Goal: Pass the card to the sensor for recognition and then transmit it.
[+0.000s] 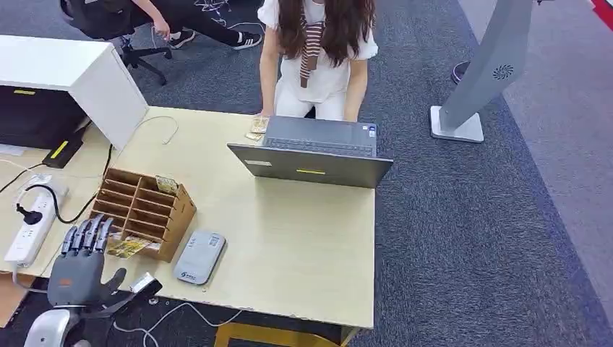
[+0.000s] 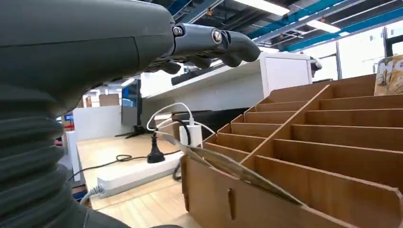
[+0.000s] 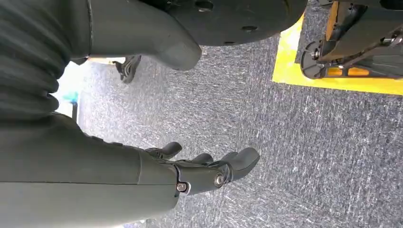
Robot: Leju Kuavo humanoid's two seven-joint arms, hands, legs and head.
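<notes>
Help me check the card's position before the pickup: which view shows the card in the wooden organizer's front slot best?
The left wrist view: the card juts at a slant from the organizer, close up. The head view shows it small, just beyond the left hand. The right wrist view faces carpet.

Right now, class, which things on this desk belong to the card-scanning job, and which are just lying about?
Job:
cards in the wooden rack
grey sensor
left robot hand, holding nothing

Lying about:
laptop
power strip
white cabinet
</notes>
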